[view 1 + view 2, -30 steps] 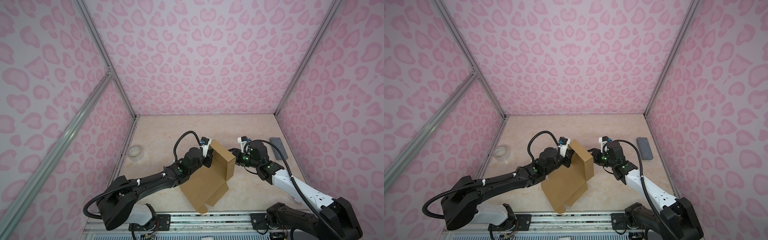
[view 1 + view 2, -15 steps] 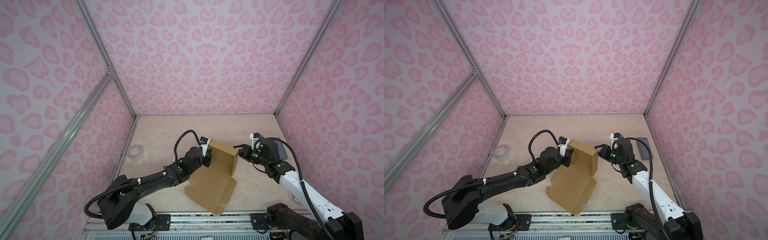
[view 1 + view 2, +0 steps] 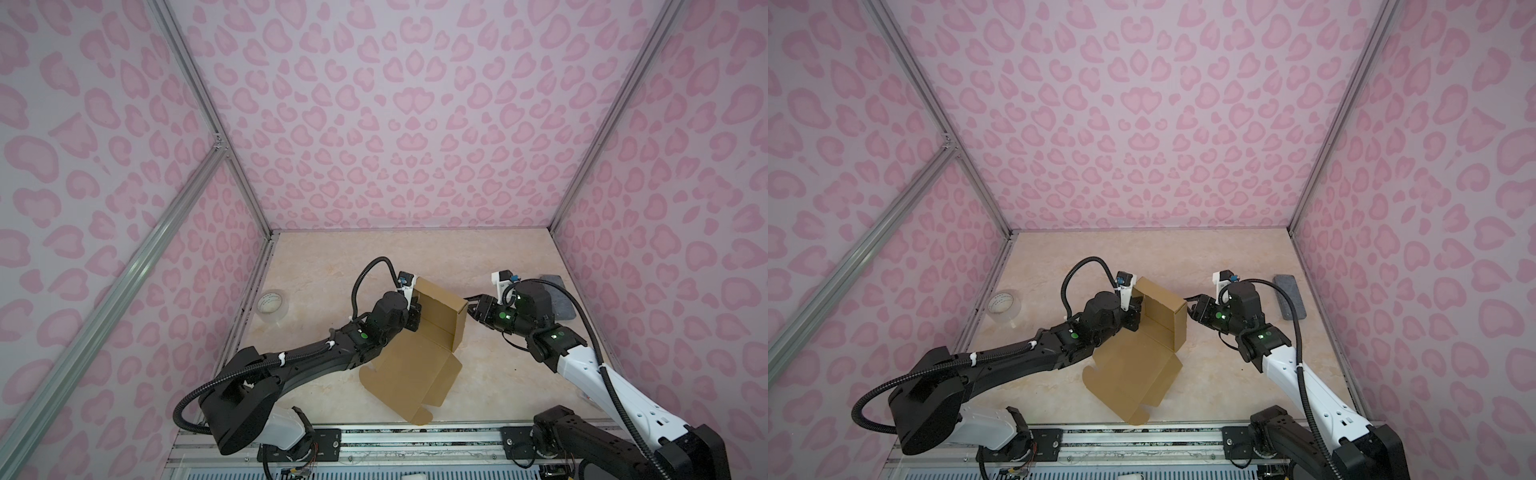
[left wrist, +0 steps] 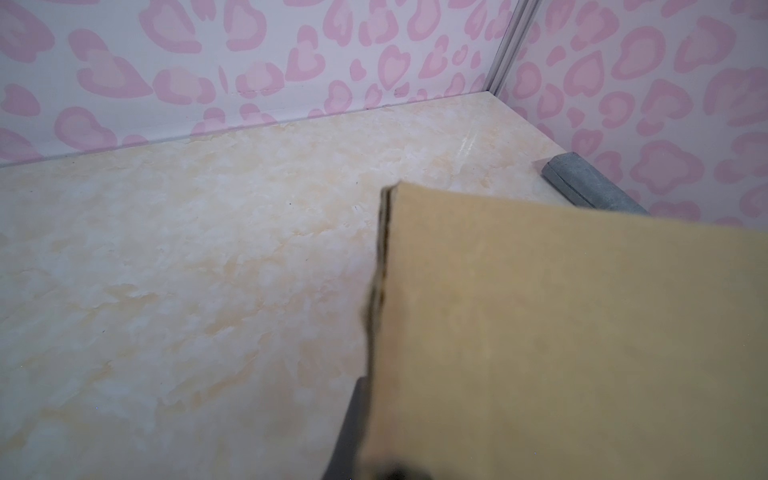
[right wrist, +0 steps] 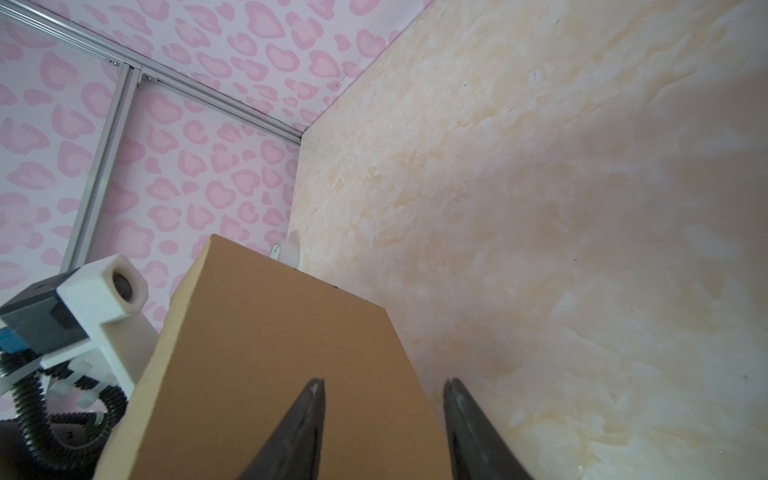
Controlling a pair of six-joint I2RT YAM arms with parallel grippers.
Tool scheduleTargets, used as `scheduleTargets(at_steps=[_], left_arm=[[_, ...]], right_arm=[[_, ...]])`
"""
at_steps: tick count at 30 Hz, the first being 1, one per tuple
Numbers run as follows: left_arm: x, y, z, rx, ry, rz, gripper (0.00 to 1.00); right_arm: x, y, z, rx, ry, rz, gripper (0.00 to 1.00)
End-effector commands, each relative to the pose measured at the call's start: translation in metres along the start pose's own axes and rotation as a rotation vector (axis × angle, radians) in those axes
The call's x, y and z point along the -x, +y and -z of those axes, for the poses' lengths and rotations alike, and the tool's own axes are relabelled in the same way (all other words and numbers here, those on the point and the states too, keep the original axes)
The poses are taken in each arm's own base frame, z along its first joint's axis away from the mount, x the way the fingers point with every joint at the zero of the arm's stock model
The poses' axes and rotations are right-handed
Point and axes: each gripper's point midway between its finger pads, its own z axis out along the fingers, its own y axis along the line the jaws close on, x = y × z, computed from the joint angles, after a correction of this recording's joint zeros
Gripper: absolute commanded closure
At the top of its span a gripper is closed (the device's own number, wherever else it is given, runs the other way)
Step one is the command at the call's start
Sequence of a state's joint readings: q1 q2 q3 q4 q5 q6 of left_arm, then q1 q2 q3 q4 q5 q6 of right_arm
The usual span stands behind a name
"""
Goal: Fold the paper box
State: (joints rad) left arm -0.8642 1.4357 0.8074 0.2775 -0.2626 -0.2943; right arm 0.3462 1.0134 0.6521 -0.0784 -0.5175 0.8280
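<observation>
Right, you're partway through this one. The paper box [image 3: 419, 349] is held up over mid-desk, just below the centre of both top views. Its far end is stood up into walls, while the near panel and its flaps hang down unfolded, pointing at the lower edge of the frame.

Your left hand [image 3: 412, 319] is pinched tight on the box's left wall, and in the left wrist view cardboard fills the lower right. Your right hand [image 3: 470, 306] has its jaws apart and grips nothing, tips just beside the box's upper right corner. In the right wrist view one finger [image 5: 307, 419] sits over cardboard and the other over bare desk.

What's left, I'd judge, is setting the side walls, tucking the flaps and bringing the lid over.

The desk [image 3: 316, 266] is pale marbled beige, with a clear tape roll [image 3: 272, 306] at left centre and a grey block [image 3: 557, 297] at right. Pink heart-print walls [image 3: 395, 124] close you in, with aluminium posts [image 3: 195, 83] at the corners.
</observation>
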Motion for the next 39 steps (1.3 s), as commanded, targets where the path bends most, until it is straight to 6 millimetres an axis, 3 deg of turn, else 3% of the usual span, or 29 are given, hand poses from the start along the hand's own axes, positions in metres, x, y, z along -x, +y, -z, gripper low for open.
scheduleTargets(at_steps=[1, 10, 14, 27, 39], left_arm=[[0.004, 0.004, -0.002, 0.028, -0.006, 0.024, 0.97], [-0.001, 0.010, -0.004, 0.039, 0.043, 0.055, 0.97], [-0.014, 0.015, -0.007, 0.062, 0.144, 0.064, 0.97], [-0.067, 0.032, -0.010, 0.145, 0.540, 0.146, 0.97], [-0.096, 0.038, -0.013, 0.186, 0.693, 0.112, 0.92]], right_arm=[[0.009, -0.007, 0.008, -0.029, -0.041, -0.004, 0.52], [0.037, -0.022, 0.033, -0.122, -0.141, -0.010, 0.52], [0.045, -0.022, 0.039, -0.128, -0.163, -0.015, 0.52], [0.044, -0.020, 0.040, -0.129, -0.147, -0.013, 0.51], [0.038, -0.022, 0.034, -0.115, -0.116, -0.022, 0.51]])
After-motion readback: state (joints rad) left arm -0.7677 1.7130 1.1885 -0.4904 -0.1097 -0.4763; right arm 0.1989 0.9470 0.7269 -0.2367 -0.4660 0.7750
